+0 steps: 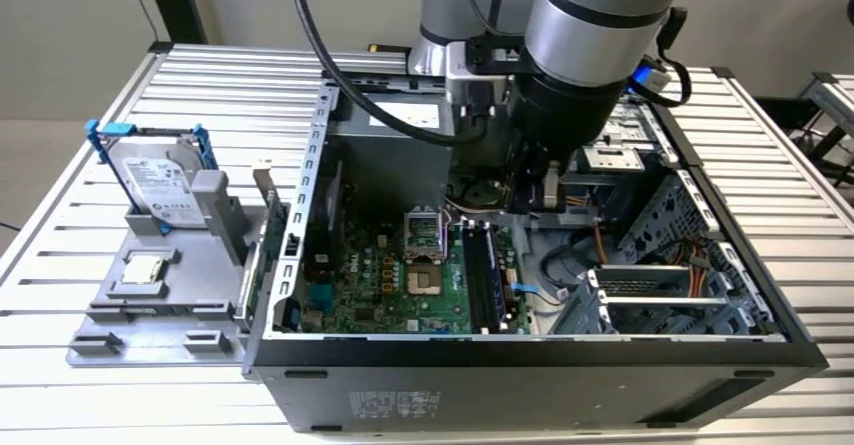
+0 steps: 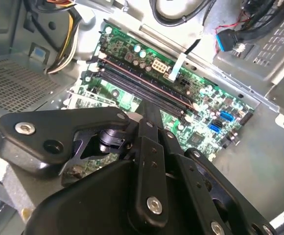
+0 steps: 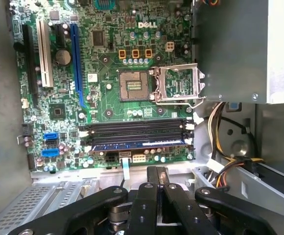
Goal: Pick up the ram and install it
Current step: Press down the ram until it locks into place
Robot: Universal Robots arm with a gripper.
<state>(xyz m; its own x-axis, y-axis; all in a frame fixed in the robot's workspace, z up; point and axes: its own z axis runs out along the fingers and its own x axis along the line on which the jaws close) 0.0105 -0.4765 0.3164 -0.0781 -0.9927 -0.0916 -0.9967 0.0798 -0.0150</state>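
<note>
while the gripper (image 3: 156,171) hangs inside the open computer case (image 1: 534,350), its fingers (image 3: 151,182) are pressed together with nothing pinched between them; in the second wrist view the gripper (image 2: 149,105) shows the same closed tips. the landmark is the processor socket (image 3: 132,84) on the motherboard (image 3: 107,58). the ram (image 3: 137,145), a long dark blue stick, lies in the bank of memory slots (image 3: 137,128) just beside the socket, in the slot farthest from the socket and nearest the fingertips. judged from the first wrist view, it already sits down in that slot rather than in the fingers. its long axis runs parallel to the socket's near edge and across the line of the closed fingers, with the fingertips near the stick's middle, apart from it and beyond it from the socket. in the exterior view the ram (image 1: 481,270) lies just beside the socket (image 1: 424,283), under the arm. open room is tight: a cable bundle (image 3: 218,147) lies past one end of the slots, and the board's edge runs just beyond the ram from the socket.
</note>
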